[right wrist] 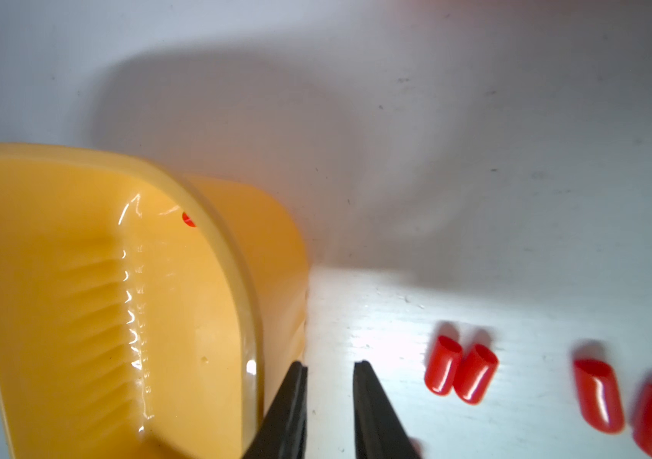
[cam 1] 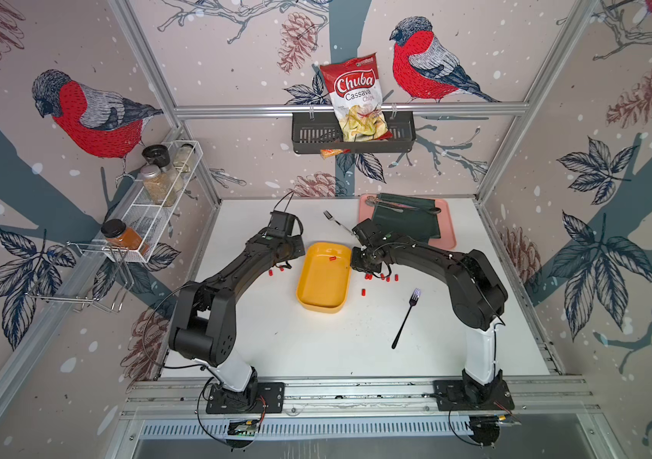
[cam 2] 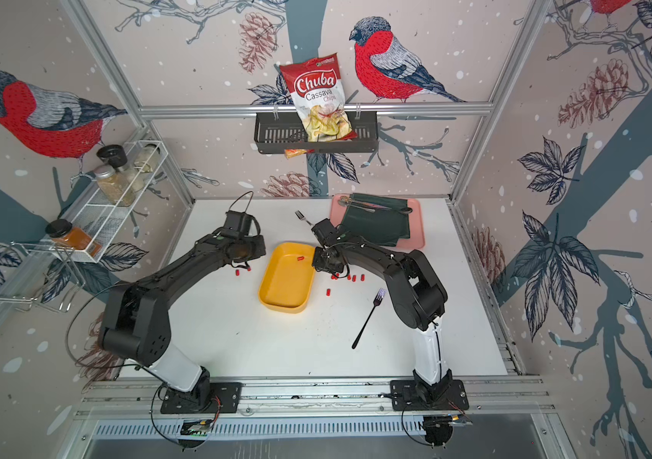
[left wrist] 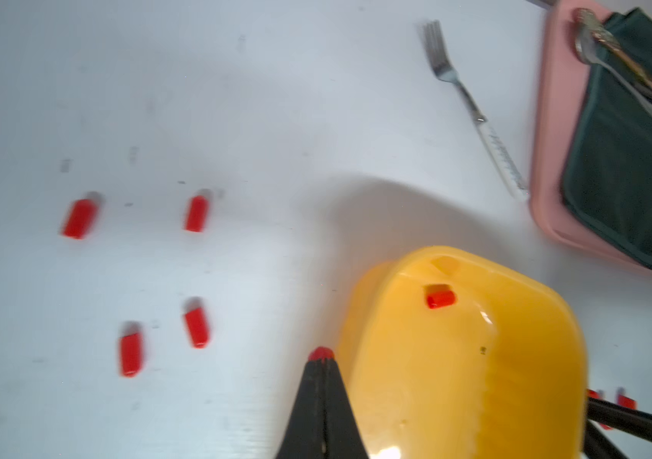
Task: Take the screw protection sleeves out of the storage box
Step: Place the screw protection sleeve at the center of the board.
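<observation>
The red sleeves (right wrist: 459, 369) look tiny, light and smooth. I think they will roll, so pinch each one softly across its middle. Your left gripper (left wrist: 321, 363) is squeezed tight on one sleeve (left wrist: 320, 353), just outside the yellow storage box (left wrist: 435, 377). Your right gripper (right wrist: 330, 367) has its jaws a little apart and holds nothing; it sits beside the box wall. Just one last sleeve (cam 1: 331, 258) lies in the box. The rest lie on the white table (cam 1: 316, 349), on both sides of the box.

You had a plain yellow-orange storage box (cam 1: 322, 286) on a white bench (cam 1: 316, 345). The screw protection sleeves (right wrist: 475, 373) were bright red, the arms (cam 1: 237, 266) black. The tray (cam 1: 447, 230) was pink, its cloth (cam 1: 404, 226) dark green. The beige walls (cam 1: 237, 59) were patterned with red-breasted birds, pinecones and dark leaves.
</observation>
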Motion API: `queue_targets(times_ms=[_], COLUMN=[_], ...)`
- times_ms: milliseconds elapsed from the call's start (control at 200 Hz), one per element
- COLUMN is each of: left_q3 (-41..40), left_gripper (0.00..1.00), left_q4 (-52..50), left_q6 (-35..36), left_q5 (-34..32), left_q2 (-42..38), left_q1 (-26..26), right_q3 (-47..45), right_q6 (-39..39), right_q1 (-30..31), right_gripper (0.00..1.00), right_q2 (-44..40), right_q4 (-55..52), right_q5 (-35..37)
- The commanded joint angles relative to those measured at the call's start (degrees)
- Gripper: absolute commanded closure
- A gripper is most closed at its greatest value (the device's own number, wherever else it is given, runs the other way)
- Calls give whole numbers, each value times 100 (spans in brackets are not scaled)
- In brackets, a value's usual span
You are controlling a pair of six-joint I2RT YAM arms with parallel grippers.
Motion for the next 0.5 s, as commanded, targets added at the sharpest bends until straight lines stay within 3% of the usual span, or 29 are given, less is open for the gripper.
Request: queue_targets(times_ms=[0, 260, 495], left_q3=[-223, 234, 1296], left_gripper=[100, 100, 100], left_q4=[-374, -390, -694], left_q6=[458, 825, 1282], left_q5=[-136, -1192, -1881], left_q2=[-115, 470, 1537], left_q1=[428, 706, 711], right_q3=[-3, 108, 43], right_q6=[75, -26, -152], right_q1=[-4, 32, 18], right_gripper=[74, 74, 75], right_q2=[-15, 65, 60], right_q4=[51, -53, -99], right_q5=[43, -16, -47])
